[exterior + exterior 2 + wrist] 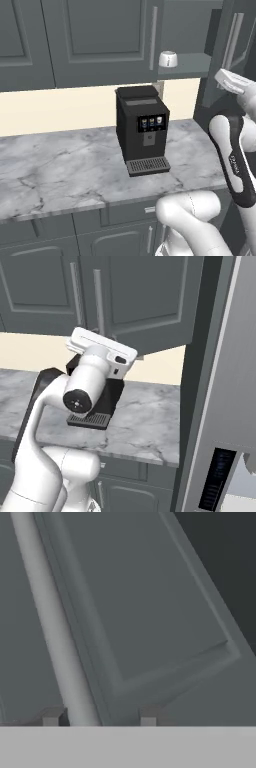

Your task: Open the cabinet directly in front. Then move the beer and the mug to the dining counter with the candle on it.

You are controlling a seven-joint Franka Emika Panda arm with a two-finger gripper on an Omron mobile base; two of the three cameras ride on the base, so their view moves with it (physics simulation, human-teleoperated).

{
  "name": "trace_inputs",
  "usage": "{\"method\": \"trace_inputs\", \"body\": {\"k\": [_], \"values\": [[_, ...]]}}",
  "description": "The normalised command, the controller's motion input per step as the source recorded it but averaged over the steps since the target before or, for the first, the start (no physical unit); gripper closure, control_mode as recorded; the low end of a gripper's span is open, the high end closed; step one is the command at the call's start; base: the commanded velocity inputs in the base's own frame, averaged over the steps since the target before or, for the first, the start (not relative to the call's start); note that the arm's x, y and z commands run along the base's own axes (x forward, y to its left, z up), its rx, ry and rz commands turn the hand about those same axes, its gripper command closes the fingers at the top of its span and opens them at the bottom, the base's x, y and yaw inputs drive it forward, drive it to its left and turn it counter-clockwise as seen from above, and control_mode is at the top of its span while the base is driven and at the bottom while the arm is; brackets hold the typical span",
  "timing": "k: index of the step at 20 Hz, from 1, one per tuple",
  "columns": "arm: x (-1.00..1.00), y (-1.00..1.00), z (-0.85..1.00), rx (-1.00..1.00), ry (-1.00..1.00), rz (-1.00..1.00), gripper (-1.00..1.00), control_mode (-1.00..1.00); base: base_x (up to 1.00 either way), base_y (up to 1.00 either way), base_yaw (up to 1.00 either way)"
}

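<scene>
Cabinet [100, 40] is the dark grey wall unit above the worktop [60, 170]. Its right door [150, 612] is swung partly open; in the left base view I can see the grey shelf [192, 65] inside, with a white mug [168, 59] sitting on it near the front edge.

In the hand view the tool [100, 717] sits right up against that door. The silver bar handle [50, 622] runs between the two fingertips [51, 717], closer to the left one. Jaws stand apart on either side of the bar, wider than it; I can't tell whether either pad is touching it, so no confirmed grip.

Right base view: the hand is raised in front of the door's lower edge, with the arm [85, 386] folded under it.

Below the cabinet, a black coffee machine [142, 130] stands on the grey-veined marble worktop, with three small lit icons on its front panel, too small to read. There's a faint marking on the arm's forearm in the left base view, also unreadable. A tall grey panel [225, 381] stands at the right.
</scene>
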Motion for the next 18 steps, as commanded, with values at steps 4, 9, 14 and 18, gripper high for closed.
{"method": "trace_inputs", "body": {"k": [4,9,14,18], "values": [[-0.72,-0.28,0.18,0.04,-0.2,0.0,-1.0,-1.0,0.0,0.0,0.0],[-1.0,-0.13,0.56,0.03,-0.31,0.0,-1.0,-1.0,0.0,0.0,0.0],[-0.69,0.93,0.06,-0.48,-0.1,-0.05,-1.0,-1.0,0.0,0.0,0.0],[-0.24,1.0,-0.09,-0.79,0.08,-0.02,-1.0,-1.0,0.0,0.0,0.0]]}}
